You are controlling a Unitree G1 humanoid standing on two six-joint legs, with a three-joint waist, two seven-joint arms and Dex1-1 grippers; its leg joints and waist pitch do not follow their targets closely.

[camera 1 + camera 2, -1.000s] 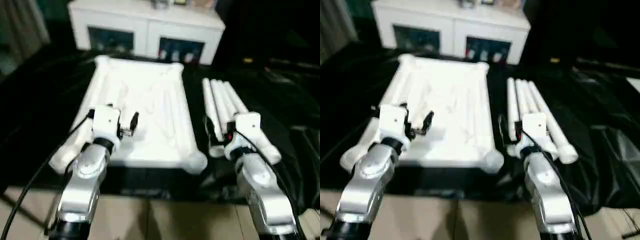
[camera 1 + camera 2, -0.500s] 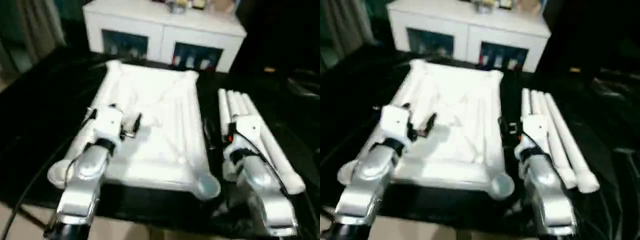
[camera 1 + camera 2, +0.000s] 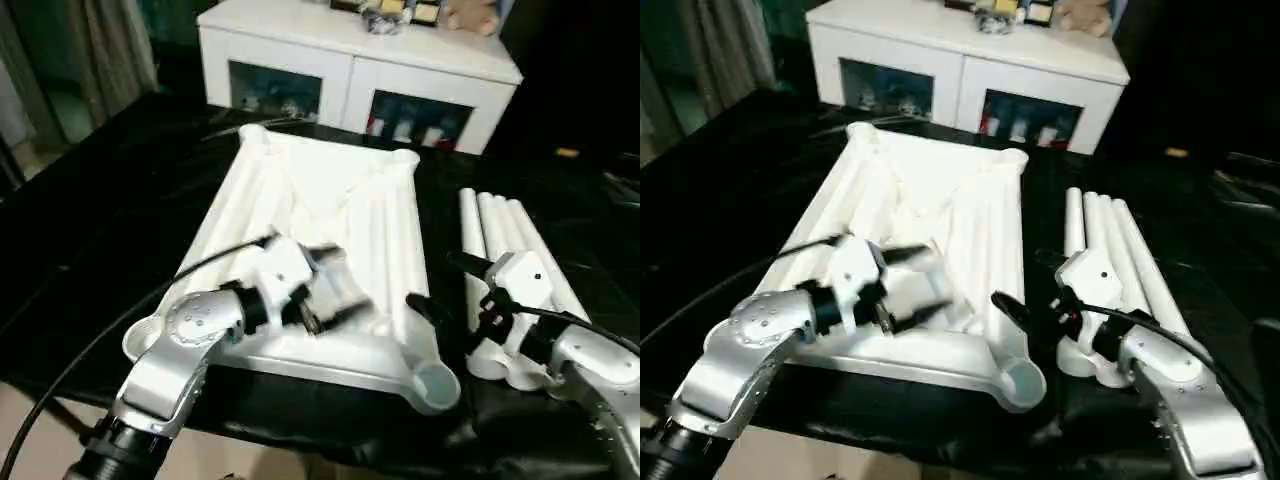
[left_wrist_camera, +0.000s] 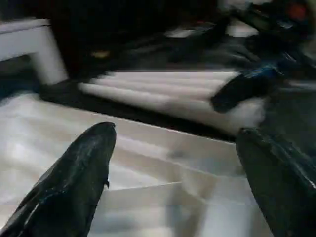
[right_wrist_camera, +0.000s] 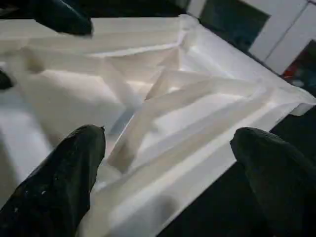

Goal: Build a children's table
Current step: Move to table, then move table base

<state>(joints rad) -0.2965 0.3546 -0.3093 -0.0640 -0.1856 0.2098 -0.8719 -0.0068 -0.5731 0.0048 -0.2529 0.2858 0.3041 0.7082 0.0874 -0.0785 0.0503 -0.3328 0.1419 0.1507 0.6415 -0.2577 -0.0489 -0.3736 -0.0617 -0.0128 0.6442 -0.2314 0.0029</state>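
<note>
The children's table lies in parts. Its white tabletop (image 3: 330,200) rests underside up on black cloth, ribs and diagonal braces showing (image 5: 163,94), with a round socket (image 3: 435,385) at the near right corner. Several white legs (image 3: 500,235) lie side by side to its right. My left gripper (image 3: 335,290) hovers open over the tabletop's near part, pointing right, nothing between its fingers (image 4: 74,182). My right gripper (image 3: 1028,285) stands open between the legs and the tabletop's right edge, pointing left at that edge, and holds nothing.
A white glass-door cabinet (image 3: 360,70) stands behind the tabletop, small items on top. Black cloth (image 3: 110,190) covers the work surface, creased at the right. A cable (image 3: 90,340) runs along my left forearm. Pale floor shows at the near left.
The camera has shifted. My left gripper swung right across the tabletop's near part. My right gripper turned left from above the legs toward the tabletop's edge. Both stayed open.
</note>
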